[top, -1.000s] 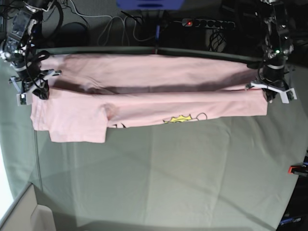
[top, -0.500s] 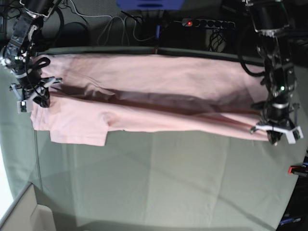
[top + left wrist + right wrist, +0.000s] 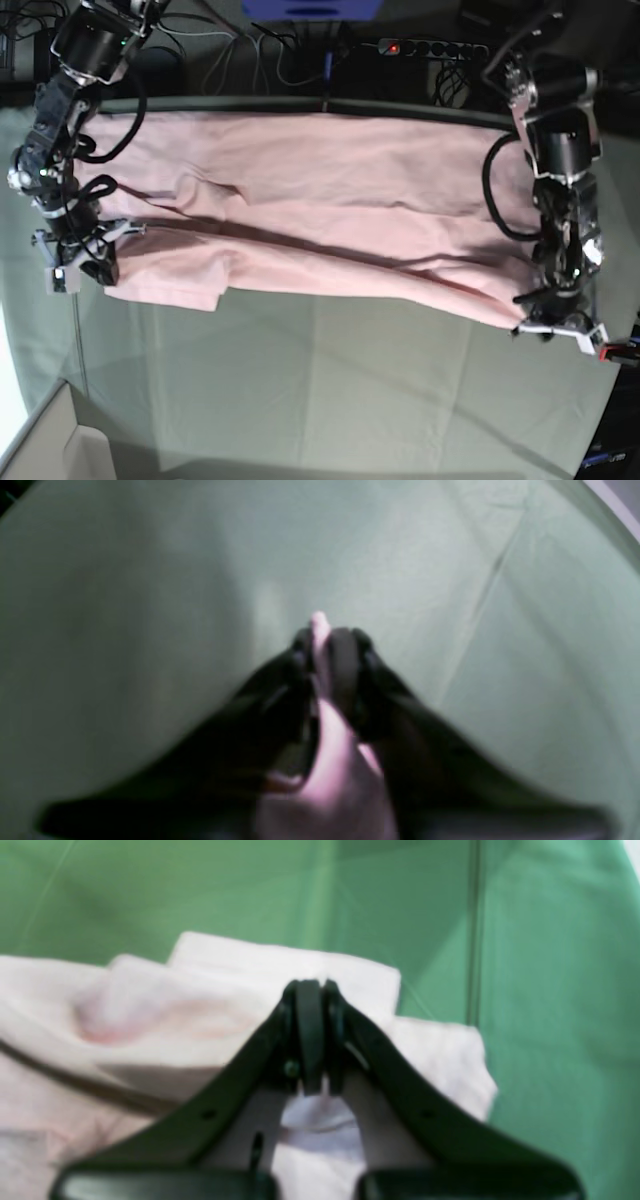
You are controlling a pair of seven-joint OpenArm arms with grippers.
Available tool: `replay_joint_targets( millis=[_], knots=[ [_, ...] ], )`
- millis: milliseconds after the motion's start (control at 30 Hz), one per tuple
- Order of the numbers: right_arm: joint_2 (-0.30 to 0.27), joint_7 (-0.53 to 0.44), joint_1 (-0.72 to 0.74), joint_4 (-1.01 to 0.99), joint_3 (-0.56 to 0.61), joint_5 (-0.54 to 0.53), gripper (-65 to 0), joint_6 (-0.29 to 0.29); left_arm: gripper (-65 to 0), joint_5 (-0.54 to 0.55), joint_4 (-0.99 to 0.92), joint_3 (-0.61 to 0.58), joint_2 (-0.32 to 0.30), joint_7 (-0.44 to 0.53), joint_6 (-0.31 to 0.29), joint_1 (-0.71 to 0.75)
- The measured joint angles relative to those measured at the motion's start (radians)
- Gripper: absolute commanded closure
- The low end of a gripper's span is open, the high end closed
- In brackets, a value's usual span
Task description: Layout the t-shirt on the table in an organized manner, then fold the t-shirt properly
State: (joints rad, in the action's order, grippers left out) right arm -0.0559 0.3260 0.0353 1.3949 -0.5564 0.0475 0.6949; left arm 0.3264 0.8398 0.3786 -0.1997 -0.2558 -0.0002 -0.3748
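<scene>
Left gripper [image 3: 327,635] first: its jaws stand narrow, with a pink strip of the t-shirt [image 3: 320,210] pinched between them and poking out past the tips. It hangs low over the near right side of the table [image 3: 330,390], at the shirt's front corner. Across the way, the right gripper [image 3: 312,990] has its jaws pressed tight together; pale pink cloth lies bunched right under and behind the tips, and in the base view it sits on the shirt's other front corner, so it looks clamped on the hem.

The t-shirt itself stretches as a long band across the far half of the table, its front edge doubled over, running slantwise between the two arms.

Now the craft of it, as I judge: both corners should travel together, level and taut, so the folded edge lands straight. The left side sits nearer the viewer than the right, so evening them before letting go would keep the fold square and free of creases.
</scene>
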Motion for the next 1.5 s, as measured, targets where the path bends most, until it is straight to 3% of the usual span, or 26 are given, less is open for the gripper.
replay_joint_targets(
  millis=[67,133,400,667,1000,1100,1200,1233,1367,1500],
  knots=[
    [0.002,-0.003,0.003,0.0,0.027,-0.002,0.0,0.0,-26.2,-0.002,-0.018,0.0,-0.005,0.002,0.001,-0.017],
    [0.003,-0.004,0.002,0.0,0.036,-0.003,0.0,0.001,-28.4,-0.003,-0.022,0.0,-0.013,0.0,0.001,-0.028],
    [-0.004,-0.005,0.0,-0.07,0.066,-0.003,0.0,0.0,-28.8,0.0,0.062,-0.001,-0.008,0.01,-0.003,-0.048],
    [-0.008,-0.008,0.001,-0.078,0.066,-0.001,0.0,0.001,-28.5,-0.006,-0.161,0.001,-0.009,-0.001,0.003,-0.087],
    [-0.008,-0.005,0.0,-0.078,0.066,-0.001,0.0,0.0,-28.0,0.0,-0.167,0.007,-0.006,-0.001,0.0,0.002],
    [-0.008,-0.004,0.0,-0.078,0.066,-0.002,0.0,0.0,-19.5,0.0,-0.172,0.007,-0.013,0.006,0.0,0.006],
    [-0.007,-0.004,0.001,-0.078,0.066,-0.001,0.0,0.0,-2.2,0.007,-0.161,0.007,-0.013,0.007,-0.004,0.028],
    [-0.007,-0.004,0.002,-0.078,0.066,-0.002,0.0,0.0,0.0,0.006,-0.16,0.007,-0.013,0.023,-0.008,0.041],
    [-0.008,-0.004,0.002,-0.078,0.066,-0.002,0.0,0.0,-1.0,0.011,-0.15,0.009,-0.013,0.029,-0.013,0.057],
    [-0.008,-0.008,0.002,-0.078,0.067,-0.003,0.0,0.0,0.0,0.011,-0.024,0.008,-0.002,0.008,-0.007,0.15]
  ],
)
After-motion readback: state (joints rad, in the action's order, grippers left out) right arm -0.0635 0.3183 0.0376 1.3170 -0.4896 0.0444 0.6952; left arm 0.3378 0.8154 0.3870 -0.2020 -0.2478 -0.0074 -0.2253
